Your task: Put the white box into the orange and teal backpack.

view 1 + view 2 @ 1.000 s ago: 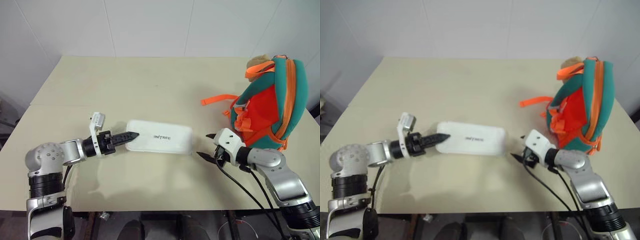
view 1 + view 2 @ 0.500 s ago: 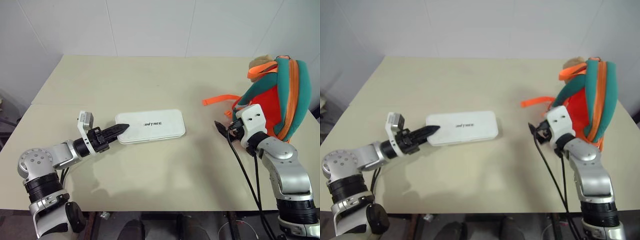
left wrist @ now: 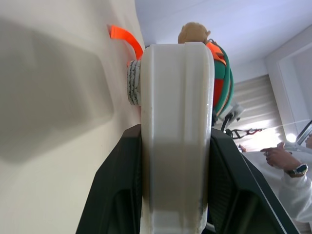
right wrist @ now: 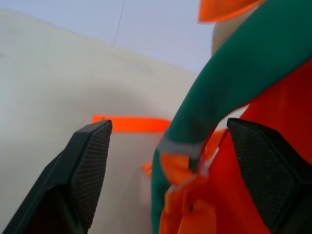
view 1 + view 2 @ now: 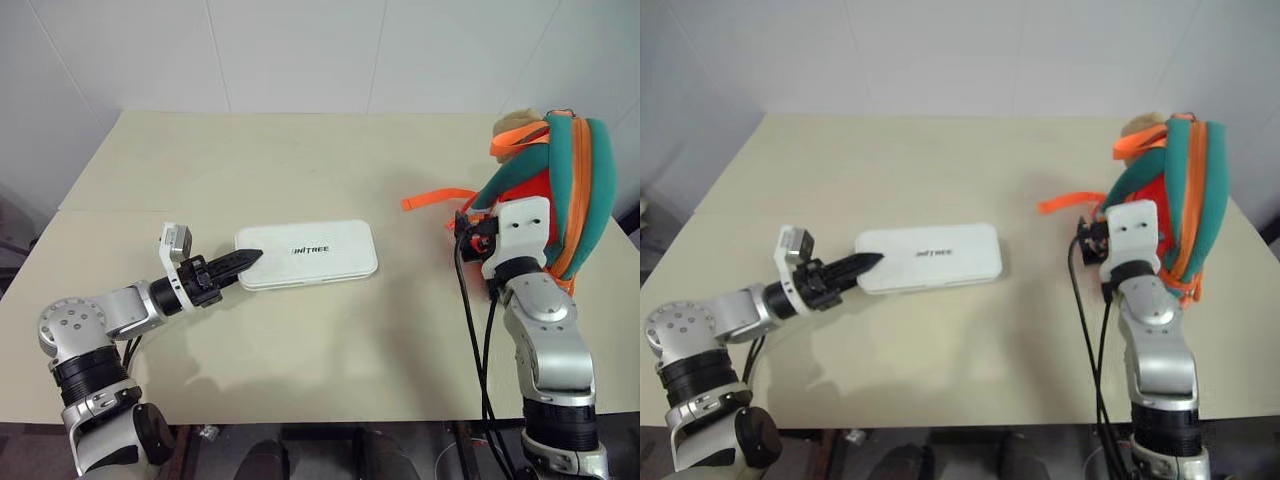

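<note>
Left wrist view shows left claw pinching white box; right claw, spread, seemingly brackets backpack.

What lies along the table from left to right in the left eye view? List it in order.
left gripper → white box → right gripper → orange and teal backpack

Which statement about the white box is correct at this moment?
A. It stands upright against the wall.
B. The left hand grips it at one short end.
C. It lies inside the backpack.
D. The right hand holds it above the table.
B: the left hand is closed on the near short end of the white box, which is held above the table, apart from the orange and teal backpack.
</note>
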Controlling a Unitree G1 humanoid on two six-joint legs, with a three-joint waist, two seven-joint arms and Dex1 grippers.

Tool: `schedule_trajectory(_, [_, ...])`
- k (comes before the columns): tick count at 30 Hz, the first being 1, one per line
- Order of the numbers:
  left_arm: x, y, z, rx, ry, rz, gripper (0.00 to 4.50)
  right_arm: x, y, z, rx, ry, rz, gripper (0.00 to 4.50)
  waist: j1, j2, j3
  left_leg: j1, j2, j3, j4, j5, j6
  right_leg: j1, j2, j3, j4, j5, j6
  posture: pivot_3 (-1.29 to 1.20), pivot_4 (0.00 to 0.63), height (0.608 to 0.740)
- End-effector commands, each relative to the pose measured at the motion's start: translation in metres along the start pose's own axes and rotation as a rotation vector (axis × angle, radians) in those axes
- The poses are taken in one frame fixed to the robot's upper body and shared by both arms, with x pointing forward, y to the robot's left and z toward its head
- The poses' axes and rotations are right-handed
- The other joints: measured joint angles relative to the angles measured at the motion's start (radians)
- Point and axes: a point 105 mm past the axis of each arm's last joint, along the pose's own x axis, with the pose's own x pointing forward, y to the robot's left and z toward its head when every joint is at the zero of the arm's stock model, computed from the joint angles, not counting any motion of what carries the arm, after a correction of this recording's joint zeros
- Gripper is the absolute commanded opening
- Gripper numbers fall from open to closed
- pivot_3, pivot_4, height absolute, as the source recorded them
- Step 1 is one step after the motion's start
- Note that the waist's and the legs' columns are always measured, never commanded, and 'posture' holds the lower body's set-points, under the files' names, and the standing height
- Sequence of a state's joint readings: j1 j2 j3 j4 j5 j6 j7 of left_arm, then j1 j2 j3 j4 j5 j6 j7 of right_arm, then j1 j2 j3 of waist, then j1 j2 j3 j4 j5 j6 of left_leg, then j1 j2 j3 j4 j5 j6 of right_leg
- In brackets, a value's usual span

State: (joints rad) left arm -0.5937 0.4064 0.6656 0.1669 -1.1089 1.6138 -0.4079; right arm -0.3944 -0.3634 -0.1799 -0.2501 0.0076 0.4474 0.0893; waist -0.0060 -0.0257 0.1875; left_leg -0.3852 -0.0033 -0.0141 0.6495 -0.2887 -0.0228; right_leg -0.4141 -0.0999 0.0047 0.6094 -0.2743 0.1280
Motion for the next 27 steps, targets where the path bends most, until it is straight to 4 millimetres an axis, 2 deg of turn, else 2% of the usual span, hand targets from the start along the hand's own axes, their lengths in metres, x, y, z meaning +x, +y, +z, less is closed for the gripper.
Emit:
schedule_trajectory(1, [0.004,-0.016,0.004,0.042,0.003,-0.068,1.33,0.014,-0.010,0.005,0.001,-0.048,-0.063,4.50,0.000,0.000,0.000,0.000,0.000,0.000,0.000,0.000,0.000,0.000,0.000,0.000,0.000,0.000,0.000,0.00,0.150,0.740])
schedule_trajectory(9, [0.001,-0.016,0.001,0.050,0.011,-0.058,1.33,0.052,-0.023,0.004,0.046,-0.068,-0.154,4.50,-0.009,0.000,0.000,0.000,0.000,0.000,-0.001,0.001,-0.001,0.000,0.000,0.000,0.000,0.000,0.000,0.00,0.150,0.740])
schedule_trajectory(19, [-0.002,-0.015,-0.003,0.054,-0.001,-0.042,1.33,0.081,-0.025,0.005,0.038,-0.079,-0.257,4.50,-0.026,0.000,0.000,0.000,0.001,0.001,-0.002,0.001,-0.002,0.000,0.000,0.001,-0.001,0.000,0.000,0.00,0.150,0.740])
schedule_trajectory(22, [-0.001,-0.016,-0.003,0.058,-0.003,-0.040,1.33,0.086,-0.024,0.004,0.069,-0.079,-0.285,3.88,-0.026,0.000,0.000,0.000,0.001,0.001,-0.002,0.001,-0.002,0.000,0.000,0.000,0.000,0.000,0.000,0.00,0.150,0.740])
schedule_trajectory(27, [-0.002,-0.016,-0.002,0.061,-0.007,-0.036,1.33,0.092,-0.018,0.006,0.070,-0.090,-0.277,2.16,-0.026,0.000,0.000,0.000,0.001,0.002,-0.002,0.002,-0.003,0.000,0.000,0.001,-0.001,0.000,0.000,0.00,0.150,0.740])
